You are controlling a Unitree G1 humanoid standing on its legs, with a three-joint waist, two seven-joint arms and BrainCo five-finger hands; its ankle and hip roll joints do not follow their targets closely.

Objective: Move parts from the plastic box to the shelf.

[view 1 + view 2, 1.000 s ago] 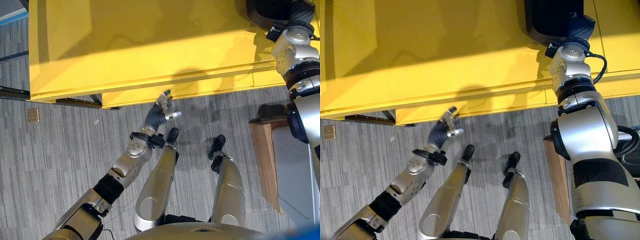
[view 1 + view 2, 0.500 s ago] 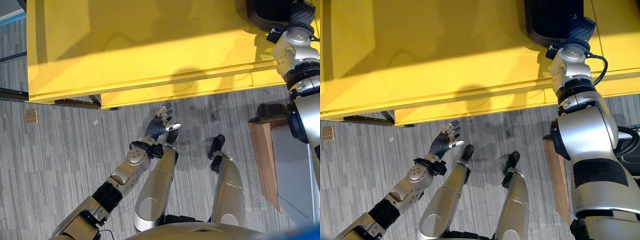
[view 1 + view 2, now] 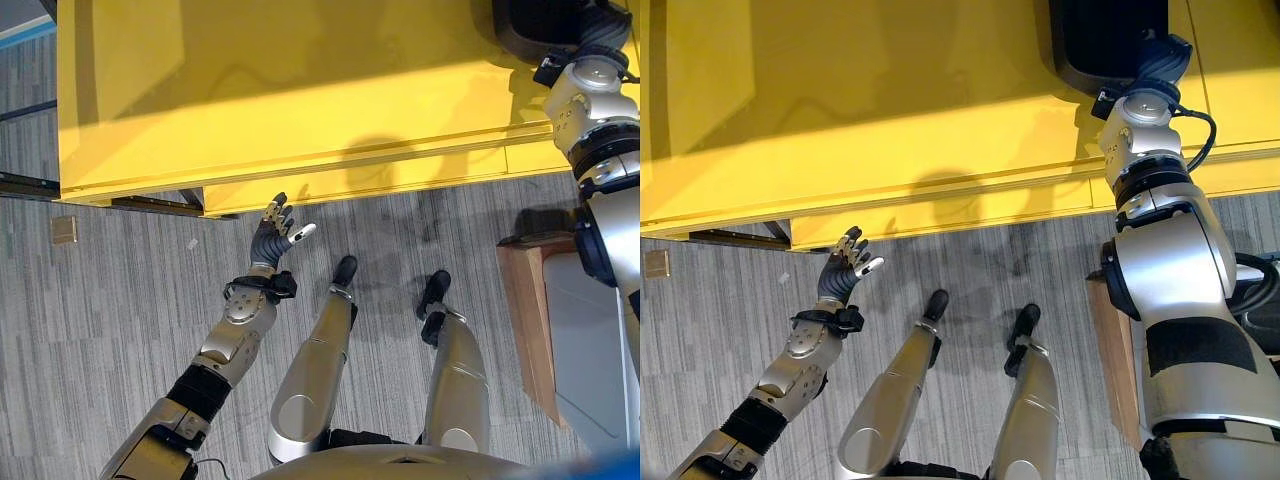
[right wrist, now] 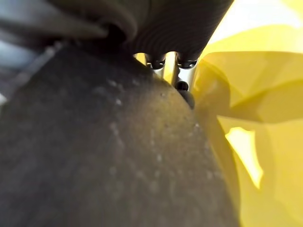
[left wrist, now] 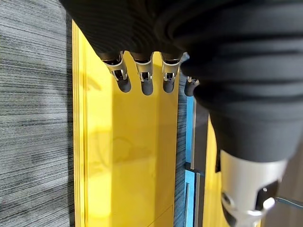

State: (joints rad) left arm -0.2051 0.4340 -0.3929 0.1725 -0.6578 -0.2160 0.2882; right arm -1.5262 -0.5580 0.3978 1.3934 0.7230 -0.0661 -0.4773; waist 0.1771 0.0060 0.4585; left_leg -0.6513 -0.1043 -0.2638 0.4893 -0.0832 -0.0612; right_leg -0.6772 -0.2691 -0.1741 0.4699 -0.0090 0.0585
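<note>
Since the earlier frames the left hand (image 3: 272, 232) has shifted toward the robot's left and now hangs over the grey carpet (image 3: 120, 300) just in front of the yellow bench (image 3: 260, 90), fingers (image 5: 147, 80) straight, spread and holding nothing. The right hand (image 3: 1160, 58) reaches over the black plastic box (image 3: 1105, 35) on the bench's far right; the state of its fingers cannot be told. A wooden stand (image 3: 525, 300) sits on the carpet at the robot's right.

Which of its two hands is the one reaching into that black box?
The right hand, up at the black plastic box on the yellow shelf. The left hand hangs open over the floor, empty.
</note>
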